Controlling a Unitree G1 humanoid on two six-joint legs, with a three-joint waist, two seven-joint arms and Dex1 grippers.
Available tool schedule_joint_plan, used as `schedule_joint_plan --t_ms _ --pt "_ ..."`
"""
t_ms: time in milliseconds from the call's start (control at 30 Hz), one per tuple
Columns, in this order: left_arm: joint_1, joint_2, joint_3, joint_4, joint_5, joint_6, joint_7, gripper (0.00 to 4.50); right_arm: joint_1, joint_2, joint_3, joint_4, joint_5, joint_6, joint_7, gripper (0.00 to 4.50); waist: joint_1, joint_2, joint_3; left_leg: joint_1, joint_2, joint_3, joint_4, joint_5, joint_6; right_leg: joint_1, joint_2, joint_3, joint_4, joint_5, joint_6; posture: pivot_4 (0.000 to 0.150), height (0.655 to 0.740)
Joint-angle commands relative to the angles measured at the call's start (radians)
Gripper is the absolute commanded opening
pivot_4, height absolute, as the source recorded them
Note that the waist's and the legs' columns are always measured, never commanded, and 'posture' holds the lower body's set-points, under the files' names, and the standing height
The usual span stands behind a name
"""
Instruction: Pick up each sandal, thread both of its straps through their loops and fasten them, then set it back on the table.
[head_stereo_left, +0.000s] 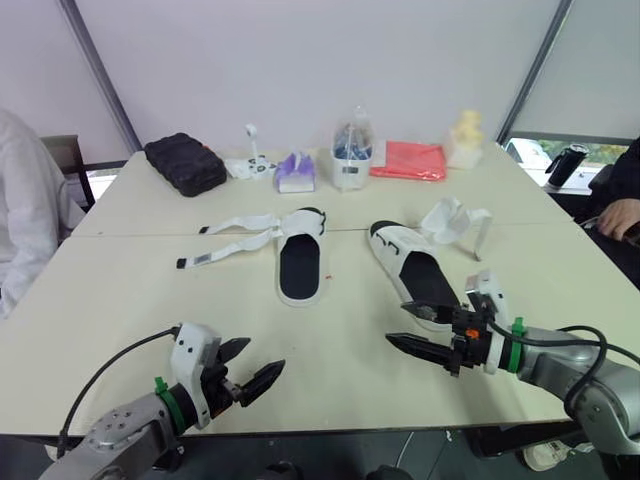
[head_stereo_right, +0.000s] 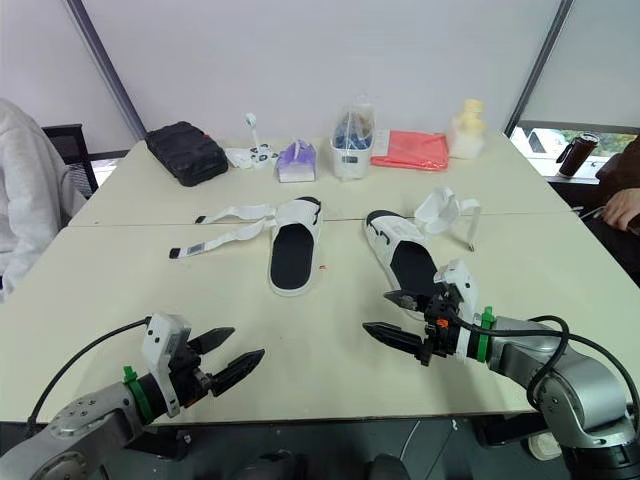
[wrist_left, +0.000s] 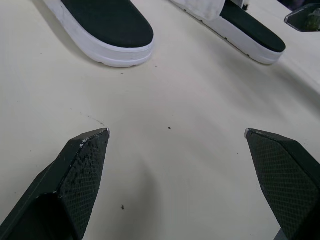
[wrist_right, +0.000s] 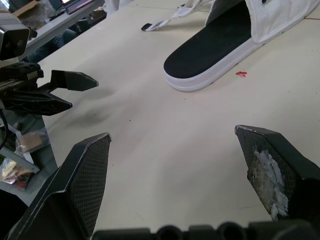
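Two white sandals with black footbeds lie in the middle of the table. The left sandal (head_stereo_left: 300, 262) has its white straps (head_stereo_left: 232, 240) undone and spread out to the left. The right sandal (head_stereo_left: 418, 270) has its straps (head_stereo_left: 455, 220) flipped open to the right. My left gripper (head_stereo_left: 252, 372) hovers open near the front edge, well short of the left sandal (wrist_left: 107, 27). Just in front of the right sandal's heel my right gripper (head_stereo_left: 405, 327) is open and empty, and the left sandal (wrist_right: 225, 45) lies ahead of its fingers.
Along the table's far side stand a black pouch (head_stereo_left: 185, 163), a purple tissue pack (head_stereo_left: 295, 172), a clear container (head_stereo_left: 352, 155), a red cloth (head_stereo_left: 408, 160) and a yellow figure (head_stereo_left: 465, 135). A person in white sits at the left; another person's hand (head_stereo_left: 620, 215) rests at the right.
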Motion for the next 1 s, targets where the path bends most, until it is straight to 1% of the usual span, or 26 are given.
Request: schedule_joint_plan --t_ms 33,167,400,633,733,800,833,867,933,1000 --pt "-0.005 0.008 0.019 -0.036 -0.009 -0.010 0.001 4.50 -0.013 0.009 -0.008 -0.006 -0.001 -0.024 -0.004 4.31 0.000 0.000 0.000 0.000 0.000 0.000 0.000 0.000 0.000 0.000 0.000 0.000 0.000 0.000 0.000 0.150 0.7400" --pt "-0.019 0.028 0.018 -0.027 0.010 -0.013 -0.004 4.50 -0.015 0.015 -0.007 -0.009 -0.005 -0.029 -0.016 4.31 0.000 0.000 0.000 0.000 0.000 0.000 0.000 0.000 0.000 0.000 0.000 0.000 0.000 0.000 0.000 0.150 0.7400" --pt "-0.027 0.033 0.020 -0.017 -0.012 -0.008 -0.011 4.50 -0.020 0.031 -0.007 -0.018 -0.022 -0.046 -0.049 4.31 0.000 0.000 0.000 0.000 0.000 0.001 0.000 0.000 0.000 0.000 0.000 0.001 0.000 0.000 -0.001 0.150 0.7400" --pt "-0.068 0.031 0.016 0.000 -0.029 -0.001 -0.015 4.50 -0.059 0.061 -0.004 -0.005 -0.109 -0.135 -0.101 4.31 0.000 0.000 0.000 0.000 0.000 0.001 0.000 0.000 0.000 -0.001 0.000 0.001 0.000 0.000 0.000 0.150 0.7400" --pt "-0.104 0.054 0.029 0.009 -0.056 0.021 -0.035 4.50 -0.081 0.058 -0.020 -0.003 -0.157 -0.184 -0.131 4.31 0.000 0.000 0.000 0.000 0.000 0.001 0.000 0.000 0.000 -0.001 0.001 0.001 0.000 0.001 0.001 0.150 0.7400" --pt "-0.129 0.084 0.042 0.016 -0.087 0.041 -0.065 4.50 -0.089 0.051 -0.028 0.001 -0.209 -0.232 -0.154 4.31 0.000 0.000 0.000 0.000 0.000 0.001 0.000 0.000 0.000 -0.001 0.001 0.001 0.000 0.001 0.001 0.150 0.7400" --pt "-0.144 0.118 0.052 0.020 -0.117 0.060 -0.100 4.50 -0.094 0.042 -0.027 0.008 -0.269 -0.289 -0.173 4.31 0.000 0.000 0.000 0.000 0.000 0.001 0.000 0.000 0.000 -0.001 0.002 0.001 0.000 0.001 0.001 0.150 0.7400" --pt "-0.159 0.150 0.061 0.021 -0.146 0.079 -0.134 4.50 -0.102 0.034 -0.021 0.022 -0.341 -0.354 -0.199 4.31 -0.001 0.000 0.000 0.000 0.000 0.001 0.000 0.000 0.000 -0.001 0.002 0.001 0.000 0.001 0.001 0.150 0.7400" --pt "-0.199 0.206 0.073 0.029 -0.195 0.113 -0.185 4.50 -0.120 -0.021 0.038 0.088 -0.559 -0.546 -0.246 4.31 -0.001 0.000 0.000 0.000 0.000 0.001 -0.001 0.000 0.000 -0.001 0.002 0.001 0.000 0.001 0.001 0.150 0.7400" --pt "-0.245 0.227 0.070 0.044 -0.219 0.128 -0.196 4.50 -0.156 -0.057 0.096 0.182 -0.723 -0.698 -0.294 4.31 -0.002 0.000 0.000 0.000 0.000 0.003 0.000 0.000 0.000 -0.002 0.003 0.001 0.001 0.001 0.001 0.150 0.7400"
